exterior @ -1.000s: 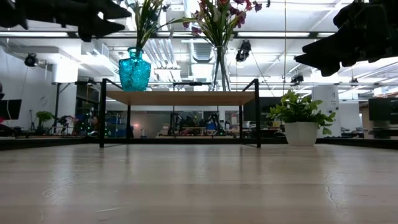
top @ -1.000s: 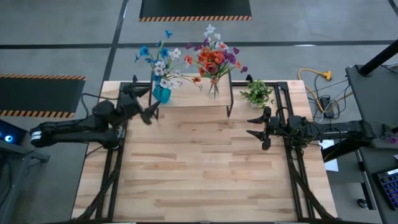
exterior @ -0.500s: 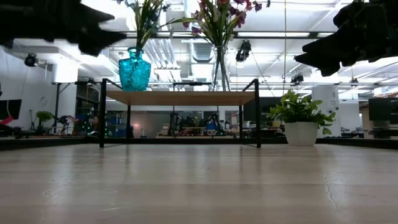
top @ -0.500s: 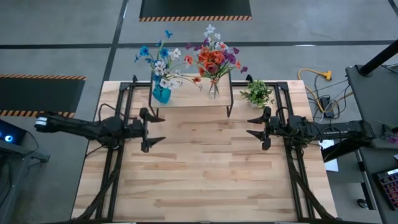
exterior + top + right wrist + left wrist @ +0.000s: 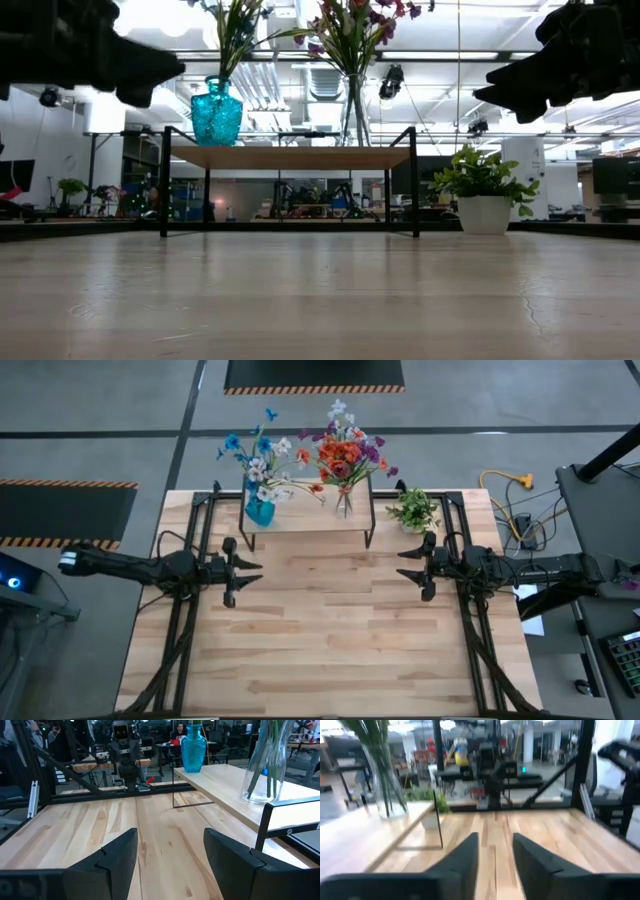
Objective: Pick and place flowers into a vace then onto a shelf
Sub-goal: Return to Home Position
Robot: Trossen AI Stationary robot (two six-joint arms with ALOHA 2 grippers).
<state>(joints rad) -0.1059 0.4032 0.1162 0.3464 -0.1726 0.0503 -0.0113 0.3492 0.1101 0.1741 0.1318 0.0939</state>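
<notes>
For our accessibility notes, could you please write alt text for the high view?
Seen from above, a blue vase and a clear vase of flowers stand on a small shelf at the far edge of a wooden table, a potted plant beside it. The left gripper and the right gripper hover open and empty at either side.

no legible txt, no labels, no brands, no nos.
</notes>
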